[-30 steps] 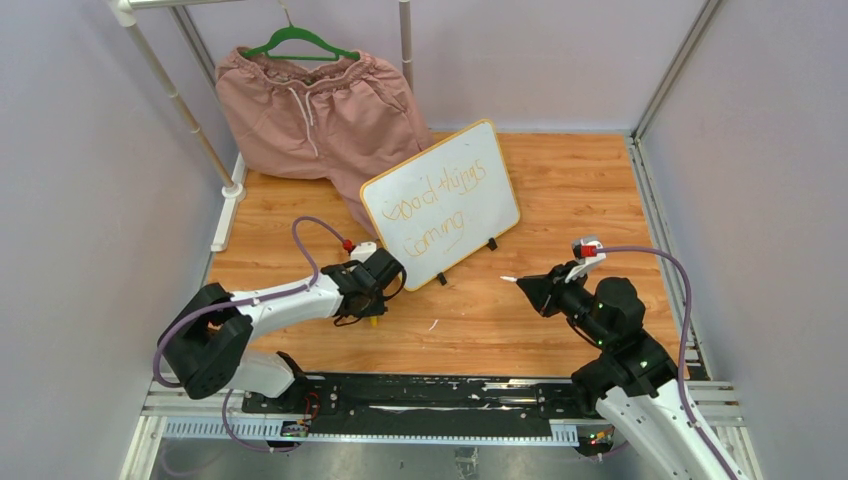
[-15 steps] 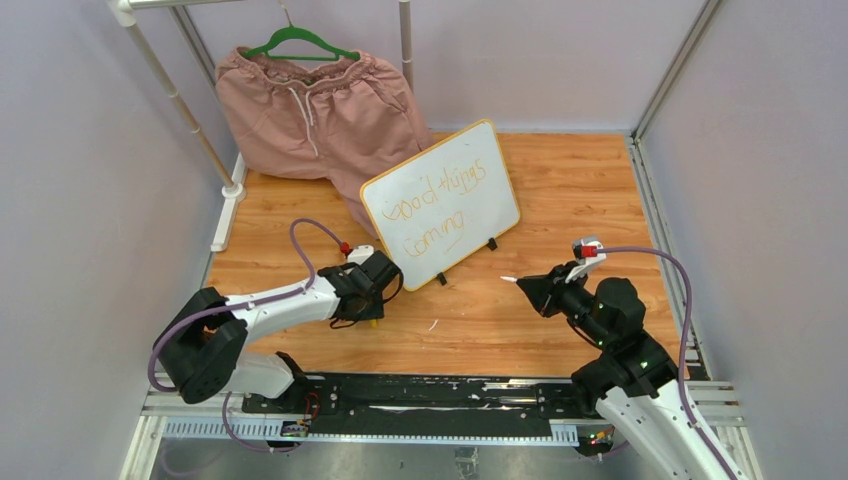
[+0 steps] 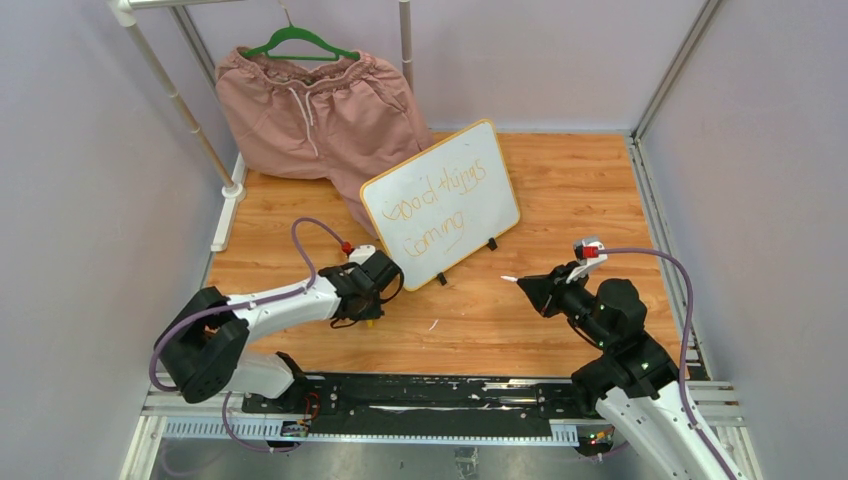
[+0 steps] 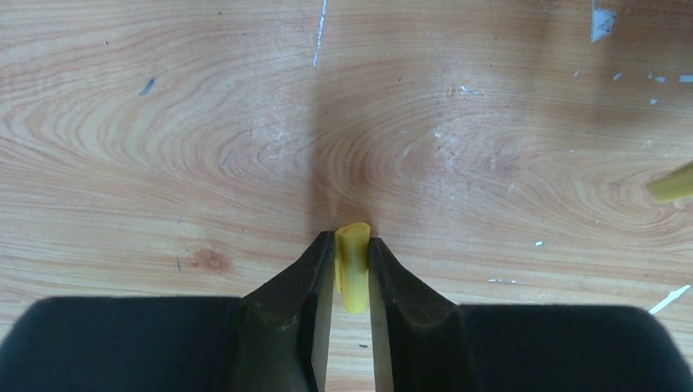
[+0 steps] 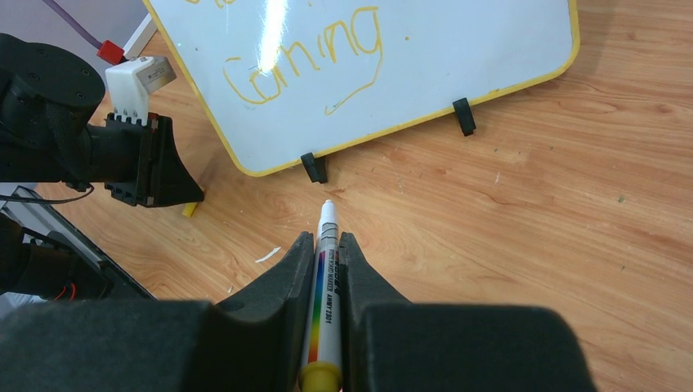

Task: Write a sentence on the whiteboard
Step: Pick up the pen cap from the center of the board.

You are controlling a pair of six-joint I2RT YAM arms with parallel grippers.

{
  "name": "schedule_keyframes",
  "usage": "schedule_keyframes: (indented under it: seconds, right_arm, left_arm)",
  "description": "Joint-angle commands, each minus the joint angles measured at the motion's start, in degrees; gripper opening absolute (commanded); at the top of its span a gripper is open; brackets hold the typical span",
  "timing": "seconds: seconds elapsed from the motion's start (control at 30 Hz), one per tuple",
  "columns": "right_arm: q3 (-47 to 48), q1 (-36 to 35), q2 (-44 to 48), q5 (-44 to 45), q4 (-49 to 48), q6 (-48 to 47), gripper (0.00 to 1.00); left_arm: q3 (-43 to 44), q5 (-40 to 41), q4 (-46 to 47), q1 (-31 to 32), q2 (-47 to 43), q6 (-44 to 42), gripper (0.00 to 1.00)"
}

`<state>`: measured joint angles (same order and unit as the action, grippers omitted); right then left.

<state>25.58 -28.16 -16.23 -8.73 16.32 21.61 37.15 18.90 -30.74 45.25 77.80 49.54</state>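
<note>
The whiteboard (image 3: pixel 490 200) stands tilted on the wooden floor at centre, on two black clip feet. The sentence (image 3: pixel 437 196), "good things coming", is in orange cursive in two lines; the right wrist view shows the board (image 5: pixel 458 49) and the word "coming" (image 5: pixel 306 61). My left gripper (image 3: pixel 372 318) points down at the floor just left of the board's lower corner. It is shut on a yellow marker cap (image 4: pixel 353 265). My right gripper (image 3: pixel 530 285) is shut on a white marker (image 5: pixel 327 278) with a rainbow stripe. Its bare tip points at the board from a short way off.
Pink shorts (image 3: pixel 320 110) hang on a green hanger at the back left, beside a white rack pole (image 3: pixel 190 120). Grey walls close in both sides. A black rail (image 3: pixel 400 395) runs along the near edge. A small white scrap (image 3: pixel 432 325) lies on the floor.
My left gripper has barely moved with the cap. The right arm and marker have barely moved. The writing looks the same.
</note>
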Motion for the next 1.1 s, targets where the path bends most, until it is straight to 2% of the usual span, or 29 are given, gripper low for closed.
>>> schedule_keyframes:
  seconds: [0.0, 0.1, 0.2, 0.73, 0.93, 1.07]
  right_arm:
    - [0.5, 0.5, 0.7, 0.6, -0.8, 0.4, 0.00]
    - [0.6, 0.5, 0.5, 0.4, -1.0, 0.6, 0.00]
    - [0.8, 0.5, 0.4, 0.2, -0.9, 0.6, 0.00]
    - [2.2, 0.5, -0.8, -0.4, -1.6, -0.3, 0.00]
    - [3.3, 0.5, -1.8, -4.7, -5.7, -2.0, 0.00]
    - [3.6, 0.5, -3.4, -8.0, -10.5, -3.2, 0.00]
  left_arm:
    - [-4.6, -3.7, -0.3, 0.5, 1.9, 1.2, 0.21]
    - [-5.0, -4.0, 0.0, 0.5, 1.2, 1.4, 0.13]
    - [-4.8, -3.4, -0.5, 0.5, -0.7, 1.9, 0.00]
    - [0.6, -1.2, -11.9, 0.5, -18.4, 3.0, 0.00]
    - [7.1, -1.0, -13.7, 0.4, -28.7, 2.9, 0.00]
    - [14.2, -1.2, -12.2, 0.4, -30.7, 0.7, 0.00]
